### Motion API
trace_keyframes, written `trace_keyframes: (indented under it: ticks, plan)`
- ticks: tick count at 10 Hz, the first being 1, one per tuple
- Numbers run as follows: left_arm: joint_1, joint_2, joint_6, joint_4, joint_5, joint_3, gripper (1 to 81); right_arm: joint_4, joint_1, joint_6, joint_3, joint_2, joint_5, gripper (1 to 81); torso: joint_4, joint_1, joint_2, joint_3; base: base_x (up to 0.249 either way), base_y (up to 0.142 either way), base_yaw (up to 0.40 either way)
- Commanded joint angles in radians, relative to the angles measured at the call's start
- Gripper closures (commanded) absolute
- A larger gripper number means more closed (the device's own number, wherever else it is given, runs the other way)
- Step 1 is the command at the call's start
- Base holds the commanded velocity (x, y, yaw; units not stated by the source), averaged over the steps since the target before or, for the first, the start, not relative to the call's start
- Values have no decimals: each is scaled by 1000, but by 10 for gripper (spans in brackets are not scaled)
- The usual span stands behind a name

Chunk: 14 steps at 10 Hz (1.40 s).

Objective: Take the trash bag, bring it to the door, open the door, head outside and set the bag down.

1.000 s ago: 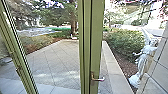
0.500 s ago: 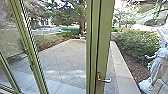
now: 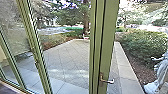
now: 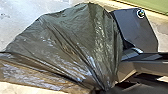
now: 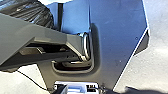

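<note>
One trash bag [image 4: 75,42], dark plastic, near the robot's base, gathered neck gripped by left hand [image 4: 106,89]. Right hand: can't tell. Head view: green-framed glass door [image 3: 108,42], lever handle [image 3: 108,81] lower right of centre; paved patio [image 3: 67,58] mid-frame; shrub [image 3: 142,46] right; white statue [image 3: 161,72] lower right.
</note>
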Motion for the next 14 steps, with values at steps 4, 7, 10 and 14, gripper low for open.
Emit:
trace_keyframes:
  ticks: [4, 7, 10, 14]
  plan:
    - [-58, 1, 1, 4, 56, -1, 811, -6, 32, -2, 5, 0, -56, 10, 0, 0, 0, 0, 0, 0, 0]
    - [-61, 0, -8, -2, 56, -5, 811, 2, 32, -1, 6, 0, -56, 10, 0, 0, 0, 0, 0, 0, 0]
    - [-55, -11, -11, -3, 56, 1, 811, 2, 23, -2, 14, -10, -35, 10, 0, 0, 0, 0, 0, 0, 0]
    - [-49, -45, -11, -3, 58, 55, 811, 3, 10, -2, 121, -82, -26, 10, 0, 0, 0, 0, 0, 0, 0]
